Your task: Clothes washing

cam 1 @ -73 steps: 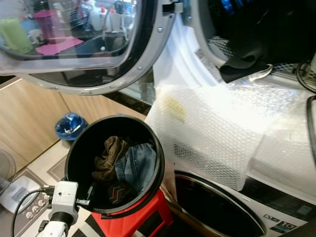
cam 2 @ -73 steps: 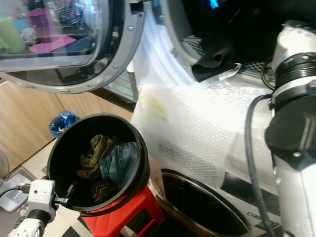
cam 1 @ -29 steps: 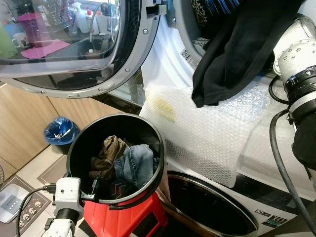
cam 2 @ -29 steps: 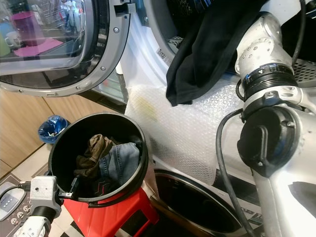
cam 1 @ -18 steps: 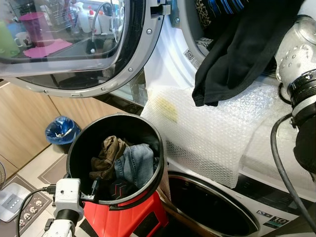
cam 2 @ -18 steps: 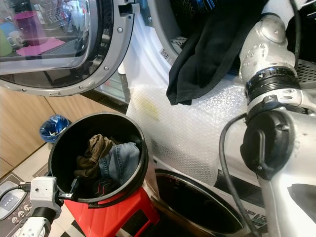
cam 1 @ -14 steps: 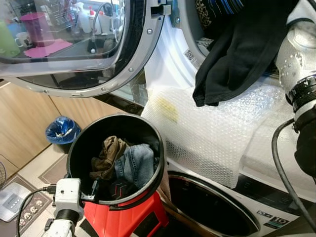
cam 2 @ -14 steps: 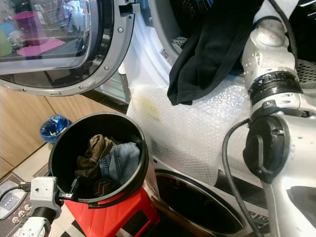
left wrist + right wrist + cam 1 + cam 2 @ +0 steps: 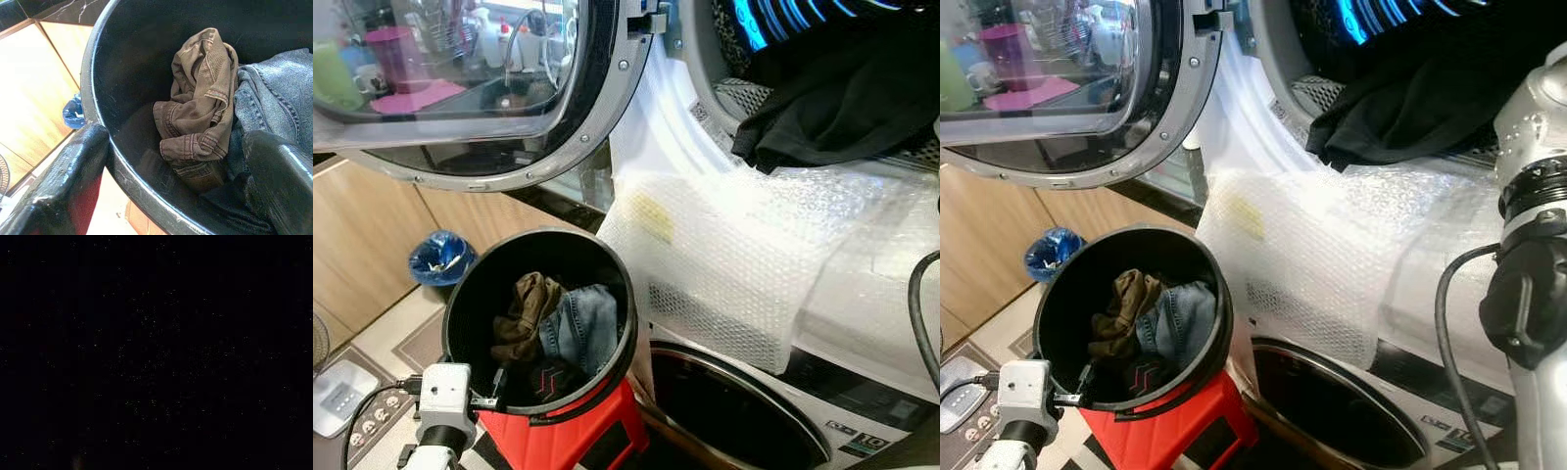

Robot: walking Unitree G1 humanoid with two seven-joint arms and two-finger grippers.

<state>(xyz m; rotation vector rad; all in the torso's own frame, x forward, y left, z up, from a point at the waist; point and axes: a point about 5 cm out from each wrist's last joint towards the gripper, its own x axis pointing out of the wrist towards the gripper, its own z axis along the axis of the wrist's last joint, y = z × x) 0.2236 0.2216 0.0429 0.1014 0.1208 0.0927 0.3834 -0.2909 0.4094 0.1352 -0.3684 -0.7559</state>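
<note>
Black bucket (image 9: 470, 294) propped on a red stool (image 9: 563, 441) right beside the washer, raised so its mouth sits just below the open drum (image 9: 1371, 59) and each lift stays short. Inside it: a brown garment (image 9: 195, 112) crumpled against blue jeans (image 9: 274, 103), with something dark underneath. Round glass door (image 9: 460, 88) swung wide to the left, out of the loading path. Bubble wrap (image 9: 724, 264) draped over the machine's front below the opening (probably padding against knocks from the arm). Black garment (image 9: 832, 117) lying across the drum's lip, mostly inside, one fold hanging over the edge.

Left gripper (image 9: 176, 166) at the bucket's near rim, fingers (image 9: 63, 181) spread wide apart, one outside the wall and one over the clothes, clamped on nothing. Right arm (image 9: 1528, 225) reaching up toward the drum; wrist view black, likely deep inside, so cannot tell whether those fingers are apart or together.
</note>
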